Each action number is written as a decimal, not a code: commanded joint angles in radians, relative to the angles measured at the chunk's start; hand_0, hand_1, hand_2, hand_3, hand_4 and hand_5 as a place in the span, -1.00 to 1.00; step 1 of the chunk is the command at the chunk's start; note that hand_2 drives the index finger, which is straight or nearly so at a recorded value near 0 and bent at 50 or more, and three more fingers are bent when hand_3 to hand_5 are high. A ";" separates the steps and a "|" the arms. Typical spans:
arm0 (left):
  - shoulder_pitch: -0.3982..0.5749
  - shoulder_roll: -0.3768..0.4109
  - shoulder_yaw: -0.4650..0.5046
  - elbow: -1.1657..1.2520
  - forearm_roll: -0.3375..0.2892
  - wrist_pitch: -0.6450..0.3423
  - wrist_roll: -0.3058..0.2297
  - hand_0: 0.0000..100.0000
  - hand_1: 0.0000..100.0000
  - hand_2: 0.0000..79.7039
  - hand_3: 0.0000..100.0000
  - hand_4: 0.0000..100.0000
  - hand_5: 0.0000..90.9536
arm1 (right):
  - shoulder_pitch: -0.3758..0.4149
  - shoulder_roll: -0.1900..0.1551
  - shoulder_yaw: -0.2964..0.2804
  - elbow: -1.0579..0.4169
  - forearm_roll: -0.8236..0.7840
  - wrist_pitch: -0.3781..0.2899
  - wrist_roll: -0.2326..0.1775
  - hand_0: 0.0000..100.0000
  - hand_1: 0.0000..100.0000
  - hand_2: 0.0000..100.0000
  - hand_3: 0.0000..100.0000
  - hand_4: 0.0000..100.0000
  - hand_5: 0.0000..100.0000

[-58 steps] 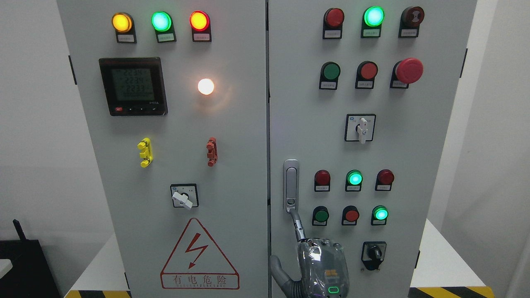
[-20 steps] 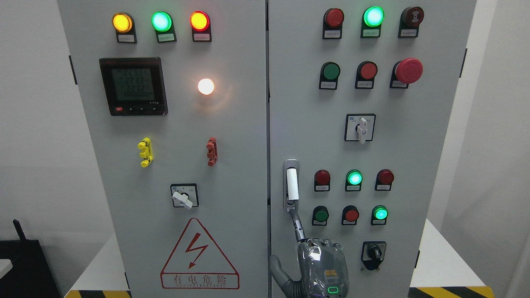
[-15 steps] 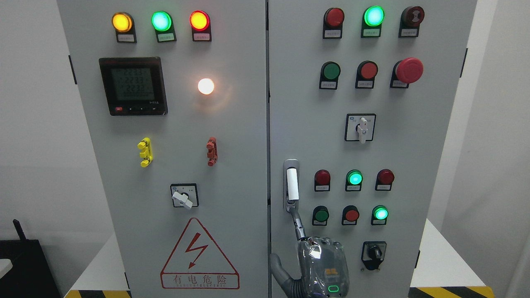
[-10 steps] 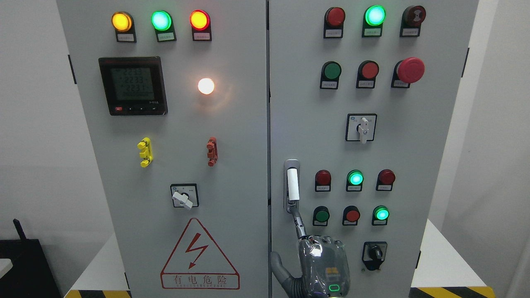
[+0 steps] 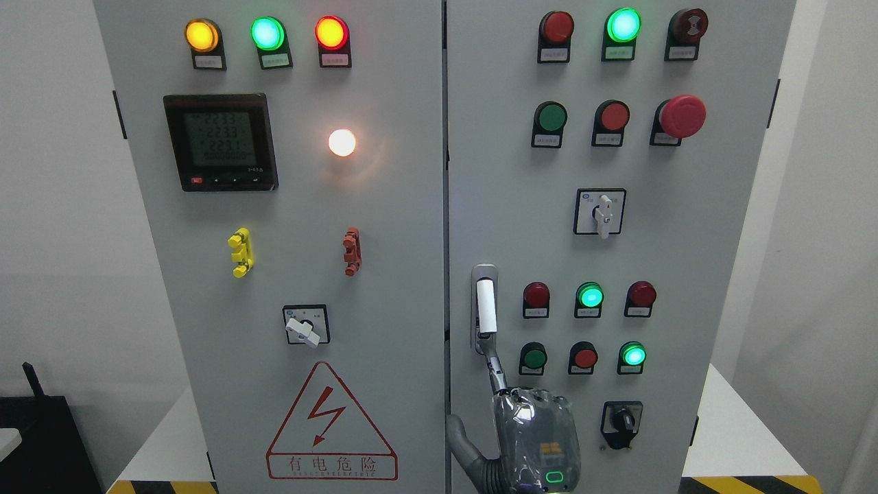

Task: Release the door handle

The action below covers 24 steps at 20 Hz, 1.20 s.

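The right hand [image 5: 536, 439], gripping nothing, other fingers tucked, points one finger [image 5: 495, 367] at the silver-and-white door handle [image 5: 485, 305] above it, apparently to press its latch.

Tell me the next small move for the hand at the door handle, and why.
Probably draw the right hand straight back, off the door handle: the lever looks popped out from its housing, and only one extended finger touches its lower end, gripping nothing.
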<state>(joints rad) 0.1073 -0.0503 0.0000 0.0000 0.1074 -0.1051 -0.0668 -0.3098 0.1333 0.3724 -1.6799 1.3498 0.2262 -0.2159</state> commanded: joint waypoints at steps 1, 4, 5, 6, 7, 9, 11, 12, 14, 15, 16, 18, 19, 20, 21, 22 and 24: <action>0.000 0.000 -0.014 0.018 0.000 -0.001 -0.001 -0.76 -0.22 -1.00 -1.00 -1.00 -1.00 | 0.004 0.000 -0.006 -0.011 -0.011 -0.007 -0.023 -0.29 -0.22 -0.79 1.00 0.96 1.00; 0.000 0.000 -0.014 0.020 0.000 -0.001 -0.001 -0.76 -0.22 -1.00 -1.00 -1.00 -1.00 | 0.021 -0.003 -0.012 -0.011 -0.049 -0.007 -0.028 -0.20 -0.20 -0.22 1.00 0.94 1.00; 0.000 0.000 -0.014 0.020 0.000 -0.001 -0.001 -0.76 -0.22 -1.00 -1.00 -1.00 -1.00 | 0.024 -0.004 -0.016 -0.011 -0.060 -0.007 -0.037 -0.19 -0.19 -0.14 1.00 0.94 1.00; 0.000 0.000 -0.014 0.020 0.000 -0.001 -0.001 -0.76 -0.22 -1.00 -1.00 -1.00 -1.00 | 0.026 -0.006 -0.026 -0.014 -0.066 -0.010 -0.051 -0.13 -0.18 -0.07 1.00 0.93 1.00; 0.000 0.000 -0.014 0.020 0.000 -0.001 -0.001 -0.76 -0.22 -1.00 -1.00 -1.00 -1.00 | 0.032 -0.008 -0.032 -0.023 -0.070 -0.018 -0.060 -0.06 -0.17 0.02 1.00 0.90 0.99; 0.000 0.000 -0.014 0.020 0.000 -0.001 -0.001 -0.76 -0.22 -1.00 -1.00 -1.00 -1.00 | 0.047 -0.011 -0.052 -0.030 -0.078 -0.048 -0.068 0.06 -0.22 0.28 1.00 0.87 0.98; 0.000 0.000 -0.014 0.020 0.000 -0.001 -0.001 -0.76 -0.22 -1.00 -1.00 -1.00 -1.00 | 0.052 -0.011 -0.062 -0.032 -0.087 -0.067 -0.098 0.05 -0.27 0.37 1.00 0.82 0.96; 0.000 0.001 -0.014 0.020 0.000 -0.001 -0.001 -0.76 -0.22 -1.00 -1.00 -1.00 -1.00 | 0.052 -0.012 -0.063 -0.032 -0.090 -0.071 -0.117 -0.09 -0.26 0.40 0.99 0.76 0.95; 0.000 0.000 -0.014 0.020 0.000 -0.001 -0.001 -0.76 -0.22 -1.00 -1.00 -1.00 -1.00 | 0.052 -0.011 -0.064 -0.034 -0.090 -0.090 -0.147 -0.36 -0.15 0.39 0.84 0.68 0.90; 0.000 0.001 -0.014 0.020 0.000 -0.001 -0.001 -0.76 -0.22 -1.00 -1.00 -1.00 -1.00 | 0.052 -0.009 -0.067 -0.041 -0.090 -0.100 -0.160 -0.46 -0.05 0.32 0.76 0.64 0.88; 0.000 0.000 -0.014 0.020 0.000 -0.001 -0.001 -0.76 -0.22 -1.00 -1.00 -1.00 -1.00 | 0.049 -0.008 -0.069 -0.044 -0.090 -0.108 -0.166 -0.51 0.05 0.26 0.68 0.62 0.87; 0.000 0.000 -0.014 0.020 0.000 -0.001 -0.001 -0.76 -0.22 -1.00 -1.00 -1.00 -1.00 | 0.043 -0.003 -0.069 -0.047 -0.090 -0.113 -0.175 -0.56 0.17 0.22 0.64 0.59 0.86; 0.000 0.001 -0.014 0.020 0.000 -0.001 -0.001 -0.76 -0.22 -1.00 -1.00 -1.00 -1.00 | 0.041 -0.001 -0.069 -0.055 -0.092 -0.116 -0.183 -0.57 0.19 0.21 0.64 0.59 0.86; 0.000 0.000 -0.014 0.020 0.000 -0.001 -0.001 -0.76 -0.22 -1.00 -1.00 -1.00 -1.00 | 0.038 -0.001 -0.069 -0.058 -0.092 -0.120 -0.184 -0.58 0.22 0.20 0.62 0.58 0.85; 0.000 0.000 -0.014 0.020 0.000 -0.001 -0.001 -0.76 -0.22 -1.00 -1.00 -1.00 -1.00 | 0.035 0.000 -0.069 -0.058 -0.092 -0.123 -0.184 -0.58 0.21 0.20 0.62 0.58 0.89; 0.000 0.000 -0.014 0.020 0.000 -0.001 -0.001 -0.76 -0.22 -1.00 -1.00 -1.00 -1.00 | 0.028 0.000 -0.067 -0.058 -0.092 -0.123 -0.184 -0.57 0.21 0.21 0.63 0.58 0.90; 0.000 0.000 -0.014 0.020 0.000 -0.001 -0.001 -0.76 -0.22 -1.00 -1.00 -1.00 -1.00 | 0.014 0.002 -0.067 -0.058 -0.092 -0.123 -0.184 -0.55 0.15 0.27 0.67 0.60 0.93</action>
<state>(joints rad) 0.1074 -0.0505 0.0000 0.0000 0.1074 -0.1051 -0.0668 -0.2758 0.1295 0.3194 -1.7184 1.2612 0.1060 -0.3964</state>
